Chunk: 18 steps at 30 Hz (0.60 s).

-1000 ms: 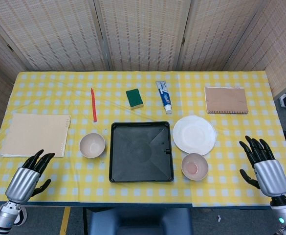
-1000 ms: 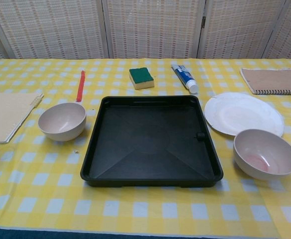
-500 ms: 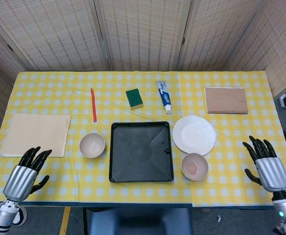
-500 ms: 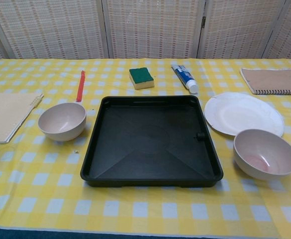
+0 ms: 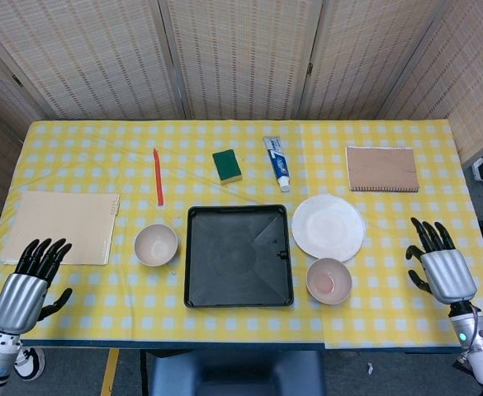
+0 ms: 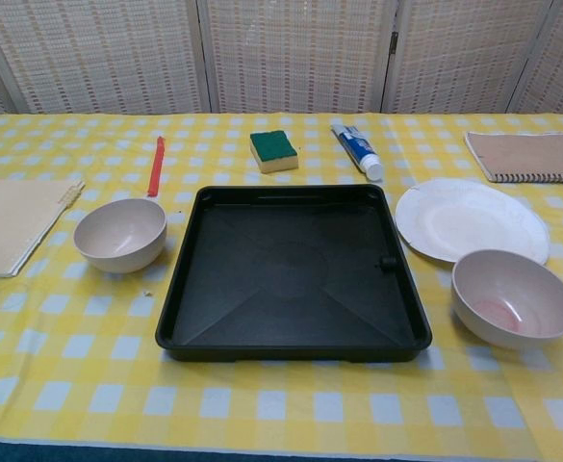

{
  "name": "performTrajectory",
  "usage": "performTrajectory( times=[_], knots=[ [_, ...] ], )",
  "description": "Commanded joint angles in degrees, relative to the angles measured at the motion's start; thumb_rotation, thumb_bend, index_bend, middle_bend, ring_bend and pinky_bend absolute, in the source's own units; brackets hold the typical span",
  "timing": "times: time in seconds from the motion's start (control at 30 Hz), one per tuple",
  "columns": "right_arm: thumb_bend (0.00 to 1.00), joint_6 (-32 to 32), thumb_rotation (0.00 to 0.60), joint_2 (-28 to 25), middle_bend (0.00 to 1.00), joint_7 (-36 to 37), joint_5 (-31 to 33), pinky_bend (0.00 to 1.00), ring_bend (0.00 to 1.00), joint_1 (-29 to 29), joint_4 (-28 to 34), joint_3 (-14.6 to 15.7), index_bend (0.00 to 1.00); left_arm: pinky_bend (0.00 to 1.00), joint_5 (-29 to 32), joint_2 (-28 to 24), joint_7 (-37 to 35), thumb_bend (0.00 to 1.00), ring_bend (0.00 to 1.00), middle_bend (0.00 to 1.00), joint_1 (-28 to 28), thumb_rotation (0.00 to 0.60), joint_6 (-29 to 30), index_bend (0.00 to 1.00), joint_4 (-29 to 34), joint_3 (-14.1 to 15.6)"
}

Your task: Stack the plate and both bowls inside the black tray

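The black tray (image 5: 239,256) (image 6: 294,272) lies in the middle of the table with nothing in it. A white plate (image 5: 328,227) (image 6: 471,218) lies just right of it. One pale bowl (image 5: 329,280) (image 6: 513,296) with a pink bottom stands in front of the plate. The other pale bowl (image 5: 156,245) (image 6: 120,234) stands left of the tray. My left hand (image 5: 26,282) hovers at the front left table edge, fingers spread, holding nothing. My right hand (image 5: 439,265) hovers at the front right edge, also spread and holding nothing. Neither hand shows in the chest view.
A beige folder (image 5: 61,227) lies at the left, a red pen (image 5: 158,176) behind the left bowl. A green sponge (image 5: 227,165), a toothpaste tube (image 5: 277,162) and a brown notebook (image 5: 381,168) lie along the back. Wicker screens stand behind the table.
My left hand has drifted left and slightly back toward the table edge. My right hand has shifted a little down and inward. The dishes and tray have not moved.
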<state>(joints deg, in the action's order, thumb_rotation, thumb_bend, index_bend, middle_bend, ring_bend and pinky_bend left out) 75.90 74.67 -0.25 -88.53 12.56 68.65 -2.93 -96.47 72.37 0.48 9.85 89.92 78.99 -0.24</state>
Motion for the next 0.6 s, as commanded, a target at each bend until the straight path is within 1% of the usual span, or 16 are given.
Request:
performTrajectory(
  times=[0.03,0.33,0.43,0.6],
  knots=[
    [0.33,-2.1,0.6,4.3,0.0,4.1,-1.0,0.0,0.0,2.7,-6.6,-0.3,0.53,0.05,0.4,-0.2,-0.2,0.34,0.0,0.1,0.0,0.6,-0.2,0.0,0.2,-0.2],
    [0.33,-5.0,0.6,12.6,0.0,8.5,-2.8,0.0,0.0,6.6,-18.3,0.8,0.53,0.04,1.4,-1.2,-0.6,0.34,0.0,0.08,0.0,0.6,-1.0,0.0,1.2,-0.2],
    [0.33,-5.3,0.6,14.1,0.0,8.8,-3.0,0.0,0.0,7.0,-20.3,1.2,0.53,0.04,1.6,-1.4,-0.7,0.34,0.0,0.08,0.0,0.6,-1.2,0.0,1.3,-0.2],
    [0.33,-6.0,0.6,17.8,0.0,11.3,-3.2,0.0,0.0,8.1,-24.1,1.7,0.53,0.04,2.1,-1.8,-0.6,0.34,0.0,0.08,0.0,0.6,-1.6,0.0,2.0,-0.2]
  ],
)
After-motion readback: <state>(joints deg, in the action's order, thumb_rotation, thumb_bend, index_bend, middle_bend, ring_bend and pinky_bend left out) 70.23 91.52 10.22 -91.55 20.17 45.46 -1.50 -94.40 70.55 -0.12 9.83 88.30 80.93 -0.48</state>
